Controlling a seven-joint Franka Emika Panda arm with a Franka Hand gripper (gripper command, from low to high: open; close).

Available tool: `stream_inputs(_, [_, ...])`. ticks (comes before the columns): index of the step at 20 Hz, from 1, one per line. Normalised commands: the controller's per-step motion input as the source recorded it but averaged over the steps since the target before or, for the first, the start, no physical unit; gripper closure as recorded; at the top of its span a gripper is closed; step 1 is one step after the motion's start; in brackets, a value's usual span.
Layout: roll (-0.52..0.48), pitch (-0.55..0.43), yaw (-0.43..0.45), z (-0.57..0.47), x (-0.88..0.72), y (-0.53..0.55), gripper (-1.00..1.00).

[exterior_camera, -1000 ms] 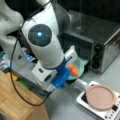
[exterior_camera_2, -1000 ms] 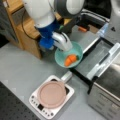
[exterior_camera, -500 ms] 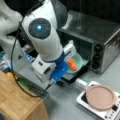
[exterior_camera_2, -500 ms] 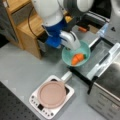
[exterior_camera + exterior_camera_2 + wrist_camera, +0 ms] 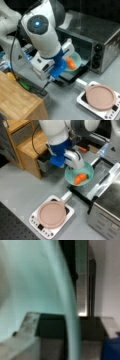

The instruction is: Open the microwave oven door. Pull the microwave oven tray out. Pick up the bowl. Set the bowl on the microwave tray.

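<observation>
Your gripper (image 5: 75, 160) has its jaws clamped on the rim of the bowl (image 5: 79, 173), which hangs over the lowered microwave oven door (image 5: 100, 173), near the door's outer edge. The microwave oven (image 5: 100, 37) stands open behind. Open worktop (image 5: 22, 187) lies beside the door.

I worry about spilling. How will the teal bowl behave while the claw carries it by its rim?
The bowl looks rigid, so it should keep its shape. Gripped at one rim edge by the claw, it may tilt. The loose orange pieces inside could slide if it tips.
</observation>
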Motion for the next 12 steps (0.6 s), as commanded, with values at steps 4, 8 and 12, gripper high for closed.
stream_inputs(4, [0.023,-0.297,-0.174,-0.12,-0.41,0.35,1.00])
stream_inputs(8, [0.024,-0.284,-0.193,-0.10,-0.38,0.33,1.00])
stream_inputs(12, [0.003,-0.263,-0.183,-0.09,-0.35,0.37,1.00])
